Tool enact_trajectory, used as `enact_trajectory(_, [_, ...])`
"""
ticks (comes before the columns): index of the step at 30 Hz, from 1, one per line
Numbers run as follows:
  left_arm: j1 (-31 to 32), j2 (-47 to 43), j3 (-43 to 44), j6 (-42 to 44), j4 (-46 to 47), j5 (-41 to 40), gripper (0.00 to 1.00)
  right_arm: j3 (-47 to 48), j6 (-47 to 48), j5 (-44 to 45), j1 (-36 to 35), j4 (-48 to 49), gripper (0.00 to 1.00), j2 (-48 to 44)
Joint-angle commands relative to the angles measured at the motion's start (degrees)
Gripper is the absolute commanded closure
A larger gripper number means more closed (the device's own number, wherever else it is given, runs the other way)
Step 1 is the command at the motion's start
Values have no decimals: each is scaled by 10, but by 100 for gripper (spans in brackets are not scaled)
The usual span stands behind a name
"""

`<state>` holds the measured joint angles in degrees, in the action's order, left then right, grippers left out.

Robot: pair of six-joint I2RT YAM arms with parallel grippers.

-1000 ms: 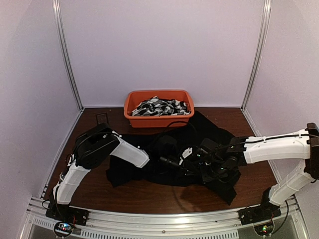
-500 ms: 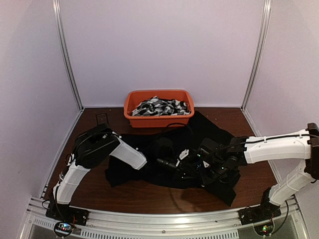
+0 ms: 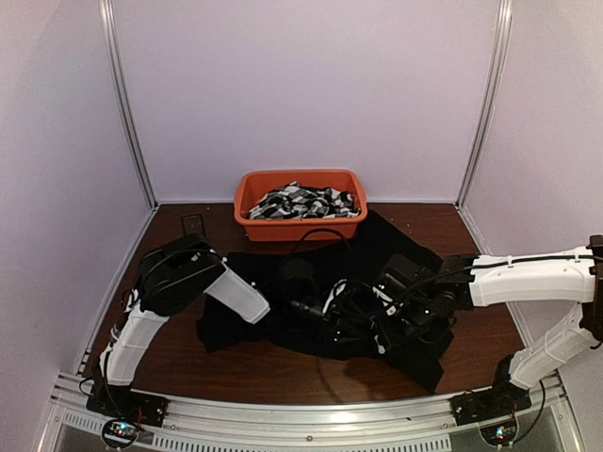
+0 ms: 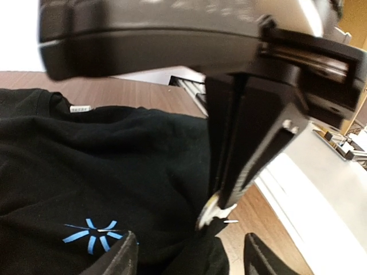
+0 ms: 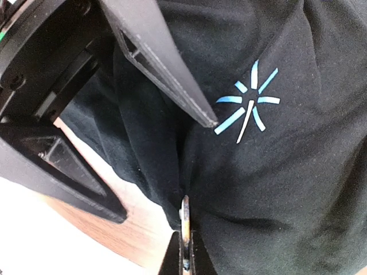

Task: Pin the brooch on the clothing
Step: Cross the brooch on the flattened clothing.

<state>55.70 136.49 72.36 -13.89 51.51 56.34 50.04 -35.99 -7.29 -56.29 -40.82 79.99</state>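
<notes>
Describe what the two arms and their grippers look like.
The left arm and right arm have smooth white tubular links joined by bulky black housings; thin black cables loop near the wrists. The left gripper has matte black wedge-shaped fingers tapering to points. The right gripper is black and angular too.

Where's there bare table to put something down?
Bare wood runs between the black shirt and the front rail, and in both back corners beside the orange bin. The middle is crowded: the open left gripper and the right gripper, which is pinching the brooch, meet over it.
</notes>
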Motion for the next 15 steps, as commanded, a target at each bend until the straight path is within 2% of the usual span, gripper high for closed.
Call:
enact_trajectory(1, [-3, -23, -13, -25, 84, 31, 32, -17, 19, -31, 13, 24, 100, -21])
enact_trajectory(7, [-2, -13, -4, -28, 73, 33, 30, -17, 41, -70, 14, 50, 100, -33])
enact_trajectory(13, [2, -3, 26, 0, -8, 19, 33, -16, 54, -87, 14, 60, 100, -32])
enact_trajectory(15, [3, 0, 35, 13, -29, 19, 38, -16, 56, -89, 15, 61, 100, -32])
